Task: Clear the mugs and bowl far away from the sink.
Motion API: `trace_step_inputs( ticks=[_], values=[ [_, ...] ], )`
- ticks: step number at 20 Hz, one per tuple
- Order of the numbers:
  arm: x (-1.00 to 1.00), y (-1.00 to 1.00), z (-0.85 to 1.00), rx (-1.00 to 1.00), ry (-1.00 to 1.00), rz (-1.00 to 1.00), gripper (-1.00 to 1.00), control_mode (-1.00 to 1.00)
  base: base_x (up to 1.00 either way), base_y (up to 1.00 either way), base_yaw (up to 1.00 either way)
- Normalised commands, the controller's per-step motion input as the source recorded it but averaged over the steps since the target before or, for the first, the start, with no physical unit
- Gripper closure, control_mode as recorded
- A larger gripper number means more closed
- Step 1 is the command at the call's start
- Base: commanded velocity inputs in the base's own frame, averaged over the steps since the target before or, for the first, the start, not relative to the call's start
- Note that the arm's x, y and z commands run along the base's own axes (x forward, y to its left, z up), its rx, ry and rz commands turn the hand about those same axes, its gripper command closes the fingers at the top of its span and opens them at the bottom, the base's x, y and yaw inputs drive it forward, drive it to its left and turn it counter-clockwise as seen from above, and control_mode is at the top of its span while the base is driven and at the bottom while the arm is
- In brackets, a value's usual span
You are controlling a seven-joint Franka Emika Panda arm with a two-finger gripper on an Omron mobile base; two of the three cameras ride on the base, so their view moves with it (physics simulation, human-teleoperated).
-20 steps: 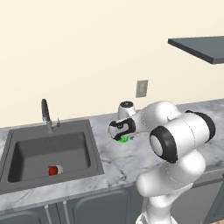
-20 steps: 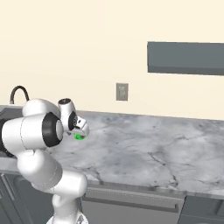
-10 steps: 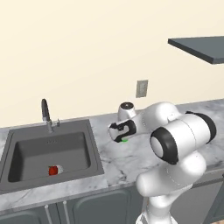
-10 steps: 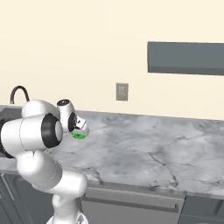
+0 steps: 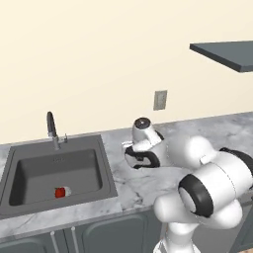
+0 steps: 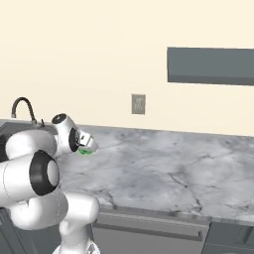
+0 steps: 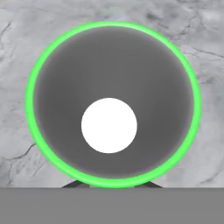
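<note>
- Over at nine o'clock in the left base view you've got the sink [image 5: 54, 170], dark and recessed, its faucet [image 5: 51, 126] on the back edge and a small red-and-white object [image 5: 62, 191] lying on the basin floor.
- Moving right, just past the sink's right rim, your gripper [image 5: 129, 157] hangs low over the marble counter [image 5: 148, 185], wrist folded down, so the fingers themselves are hard to make out from here.
- From the right base view, a sliver of bright green shows just below the hand: that's the green mug [image 6: 85, 151], standing on the counter close to the sink side.
- Down the hand view you're looking straight into the mug's mouth: green rim, dark wall, white floor. The cup stands upright with its axis running along your line of sight.
- The finger tips [image 7: 74, 184] peek up at six o'clock, right at the near rim of the mug. The jaws read as pinched nearly closed, and I judge they're clamped on that near wall, though the contact itself is hidden.
- What counts next: the sink lies toward nine o'clock, open counter stretches toward three o'clock. Lift, then carry toward three o'clock.
- No handle visible from above, so I can't tell you which way it points.
</note>
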Motion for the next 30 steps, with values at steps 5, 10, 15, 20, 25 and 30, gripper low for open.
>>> trace_step_inputs(
  ticks=[5, 10, 15, 20, 25, 30],
  values=[
    [-0.57, -0.40, 0.97, 0.09, 0.03, 0.03, 1.00, -1.00, 0.00, 0.00, 0.00],
    [-0.40, -0.23, 1.00, 0.13, 0.15, 0.03, 1.00, -1.00, 0.00, 0.00, 0.00],
    [-0.52, -0.09, 1.00, 0.04, 0.17, 0.03, 1.00, -1.00, 0.00, 0.00, 0.00],
    [-0.70, -0.01, 0.77, 0.00, 0.08, 0.03, 1.00, -1.00, 0.00, 0.00, 0.00],
    [-0.77, 0.00, 0.33, 0.00, 0.00, 0.04, 1.00, -1.00, 0.00, 0.00, 0.00],
    [-0.76, 0.00, 0.14, -0.01, -0.01, 0.04, 1.00, -1.00, 0.00, 0.00, 0.00]
  ],
)
